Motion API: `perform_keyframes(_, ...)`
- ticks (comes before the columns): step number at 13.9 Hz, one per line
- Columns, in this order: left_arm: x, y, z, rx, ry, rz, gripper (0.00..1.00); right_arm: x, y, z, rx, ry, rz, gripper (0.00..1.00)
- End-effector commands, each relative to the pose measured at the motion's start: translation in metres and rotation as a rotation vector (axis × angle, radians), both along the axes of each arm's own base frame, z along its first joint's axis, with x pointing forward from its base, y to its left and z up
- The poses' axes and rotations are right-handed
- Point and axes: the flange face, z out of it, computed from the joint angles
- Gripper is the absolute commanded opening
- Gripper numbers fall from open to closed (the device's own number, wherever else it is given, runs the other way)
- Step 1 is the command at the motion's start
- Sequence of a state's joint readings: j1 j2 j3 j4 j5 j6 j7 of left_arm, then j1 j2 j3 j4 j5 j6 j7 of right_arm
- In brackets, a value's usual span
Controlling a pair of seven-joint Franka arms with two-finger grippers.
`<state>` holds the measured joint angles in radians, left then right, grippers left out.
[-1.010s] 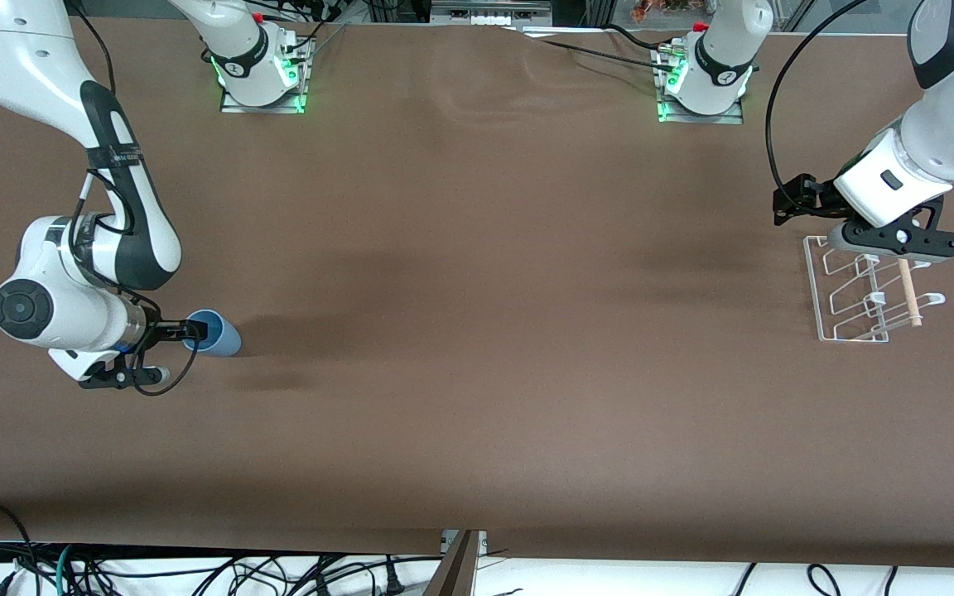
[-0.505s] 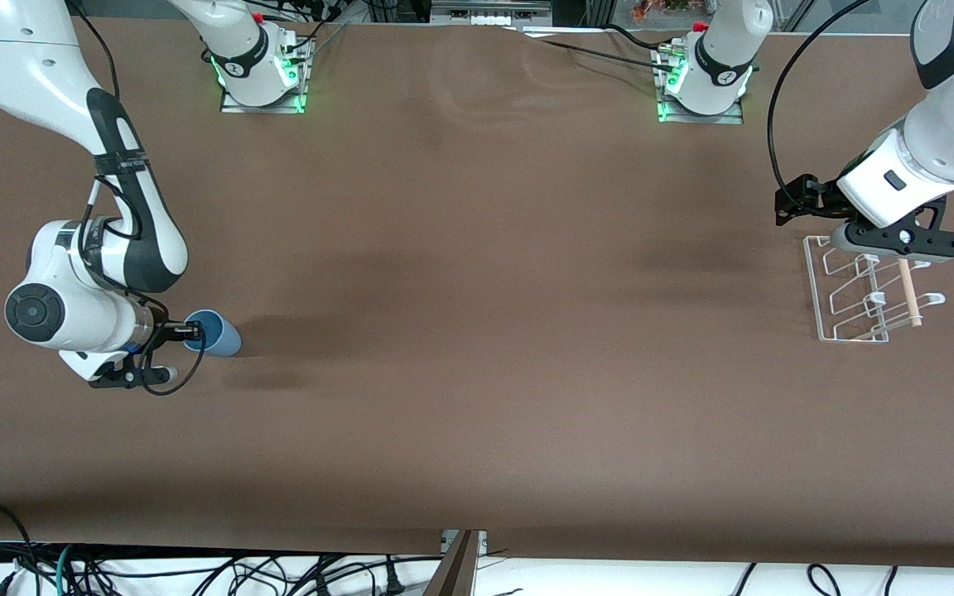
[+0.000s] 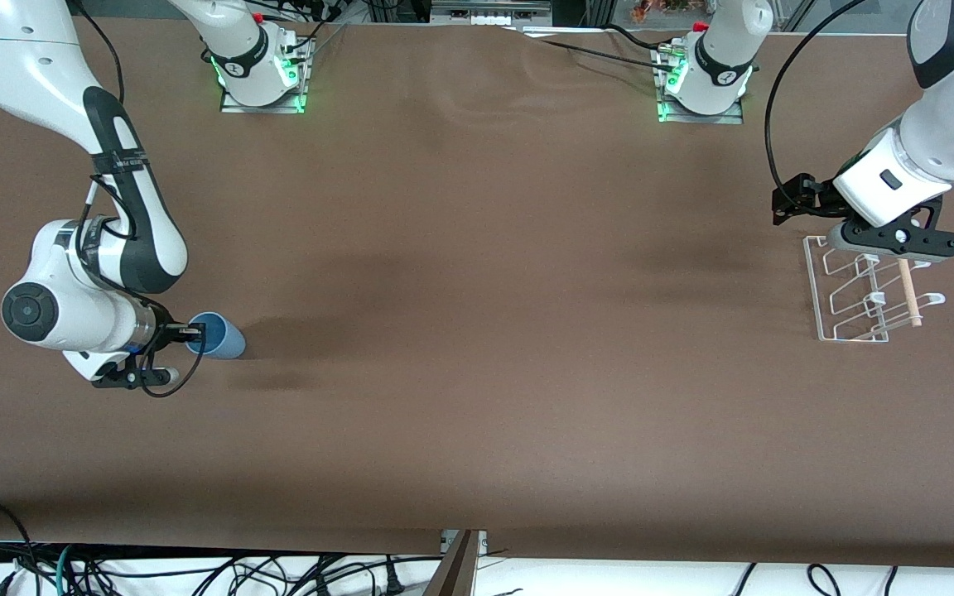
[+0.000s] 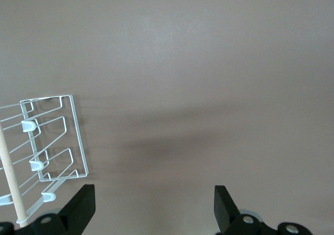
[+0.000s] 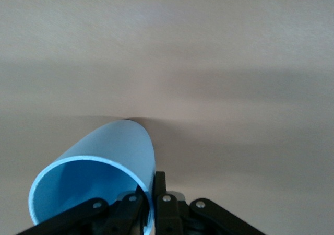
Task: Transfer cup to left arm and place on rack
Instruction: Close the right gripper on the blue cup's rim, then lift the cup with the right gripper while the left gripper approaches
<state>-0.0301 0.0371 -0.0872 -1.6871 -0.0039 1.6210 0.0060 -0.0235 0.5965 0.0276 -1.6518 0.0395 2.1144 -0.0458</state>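
Cup pinched at the rim, rack at the other end of the bench.
Right tool (image 3: 195,334) pinches the cup (image 3: 217,335) wall at the right arm's end; left tool (image 4: 154,214), spread, waits over the rack (image 3: 862,290), well apart.

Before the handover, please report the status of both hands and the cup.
Right hand shut on cup rim, at right arm's end. Left hand open, over rack. Table between them bare.
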Motion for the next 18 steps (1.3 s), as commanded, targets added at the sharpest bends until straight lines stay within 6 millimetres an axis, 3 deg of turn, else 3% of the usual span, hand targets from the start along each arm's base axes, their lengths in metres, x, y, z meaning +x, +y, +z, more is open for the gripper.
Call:
perform_keyframes(1, 0.0, -0.002, 0.005, -0.013, 0.003, 0.001, 1.0, 0.013, 0.029, 0.028, 0.115, -0.041, -0.02, 0.0)
perform_keyframes(4, -0.001, -0.011, 0.005, -0.078, 0.012, 0.002, 1.0, 0.02, 0.081, 0.05, 0.274, -0.061, -0.039, 0.0)
perform_keyframes(8, 0.005, -0.023, -0.013, -0.204, 0.051, -0.081, 1.0, 0.024, 0.161, 0.078, 0.492, -0.062, -0.106, 0.0)
perform_keyframes(11, 0.012, -0.031, -0.033, -0.328, 0.08, -0.169, 1.0, 0.011, 0.234, 0.093, 0.584, 0.007, -0.223, 0.0)
perform_keyframes(13, 0.016, -0.044, -0.043, -0.419, 0.085, -0.241, 1.0, 0.002, 0.269, 0.097, 0.678, 0.057, -0.252, 0.0)
perform_keyframes(15, 0.024, -0.057, -0.066, -0.509, 0.096, -0.311, 1.0, -0.009, 0.304, 0.107, 0.771, 0.104, -0.266, 0.0)
perform_keyframes(18, 0.044, -0.083, -0.09, -0.606, -0.043, -0.595, 1.0, -0.021, 0.354, 0.12, 0.86, 0.135, -0.256, 0.0)
